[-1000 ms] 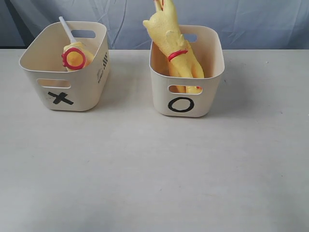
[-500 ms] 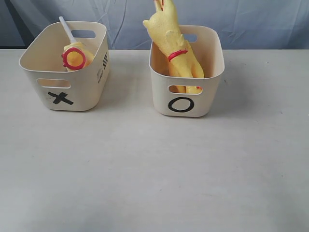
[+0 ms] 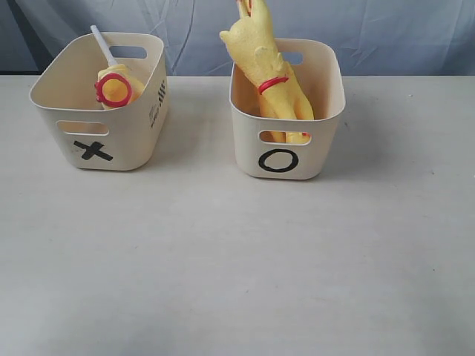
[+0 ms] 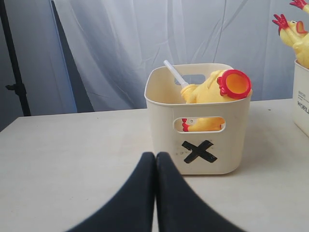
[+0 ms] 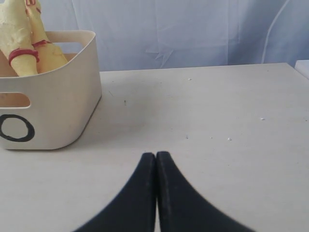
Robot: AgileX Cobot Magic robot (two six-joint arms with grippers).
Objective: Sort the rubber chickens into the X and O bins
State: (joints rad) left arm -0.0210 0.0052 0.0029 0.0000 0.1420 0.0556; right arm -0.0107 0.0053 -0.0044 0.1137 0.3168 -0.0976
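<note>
Apparently I'm done: left end effector (image 4: 155, 159) clenched empty, X bin (image 4: 164, 121) straight ahead; right end effector (image 5: 156, 157) likewise, O bin (image 5: 63, 96) ahead toward the left arm; chickens (image 3: 261, 59) binned.

Bins: 2 cream tubs, i.e. the X bin (image 3: 122, 144) on the left & the O bin (image 3: 326, 96) on the right, w/ 1 black mark apiece. Rubber chickens: 3 total, 1 in the X bin, the white-tubed chicken (image 3: 119, 89), & 2 in the O bin, the first O-bin chicken (image 5: 17, 34) & the second O-bin chicken (image 5: 50, 57), each w/ 1 red neck ring. Grippers: 2, the left gripper (image 4: 155, 164) & the right gripper (image 5: 156, 164), 1 per wrist view; table (image 3: 223, 259): 1.
</note>
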